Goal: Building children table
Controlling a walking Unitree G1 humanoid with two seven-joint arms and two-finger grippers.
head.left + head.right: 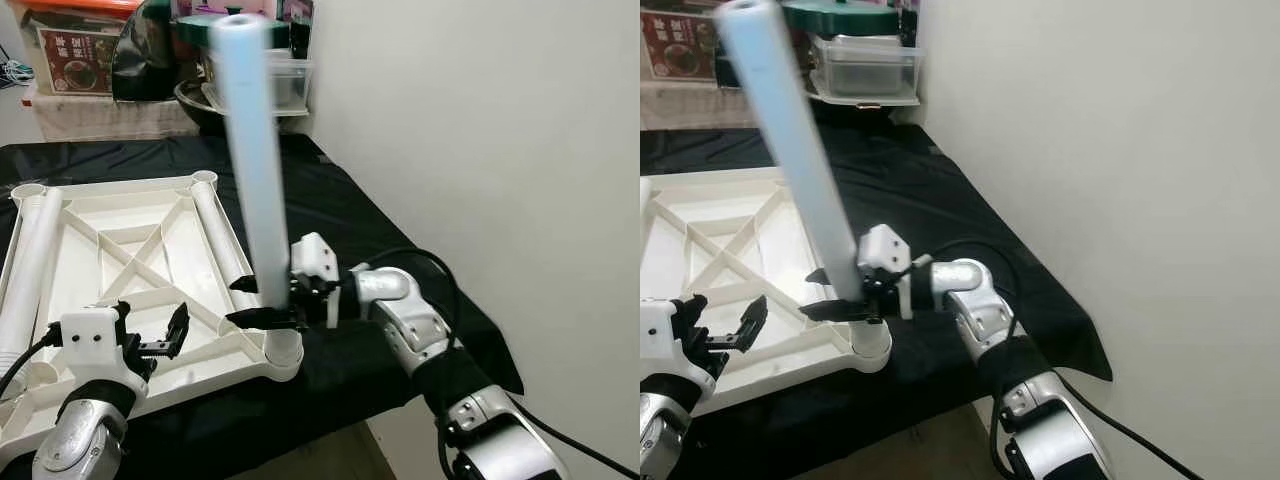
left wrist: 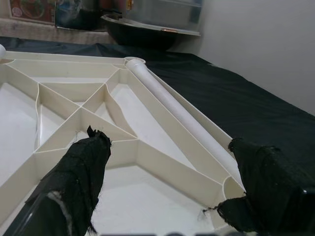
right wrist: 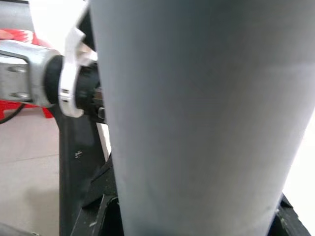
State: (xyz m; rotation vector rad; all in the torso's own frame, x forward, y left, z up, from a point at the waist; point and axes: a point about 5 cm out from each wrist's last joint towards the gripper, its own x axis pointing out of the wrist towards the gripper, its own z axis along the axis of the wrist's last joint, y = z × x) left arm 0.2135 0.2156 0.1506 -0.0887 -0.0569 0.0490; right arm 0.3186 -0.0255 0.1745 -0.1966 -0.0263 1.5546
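A white children's table top (image 1: 100, 188) lies upside down on a black cloth (image 1: 330, 200). My right gripper (image 1: 250, 300) is shut on a pale table leg (image 1: 255, 170), which stands nearly upright with a slight tilt. Its lower end is held above the near right corner socket (image 1: 283, 352). In the right wrist view that leg (image 3: 197, 123) is pressed close to the camera. My left gripper (image 1: 165, 337) hovers open over the near edge of the table top, holding nothing; its black fingertips (image 2: 83, 167) frame the ribbed underside. Three more legs lie on the top, two at the left (image 1: 30, 265) and one along the right side (image 1: 222, 235).
A white wall (image 1: 480, 150) runs close along the right of the table. Behind the table stand a clear plastic box (image 1: 285, 80), a dark bowl (image 1: 200, 105) and a carton with a red picture (image 1: 75, 55). The cloth's right edge (image 1: 470, 330) drops off beside my right arm.
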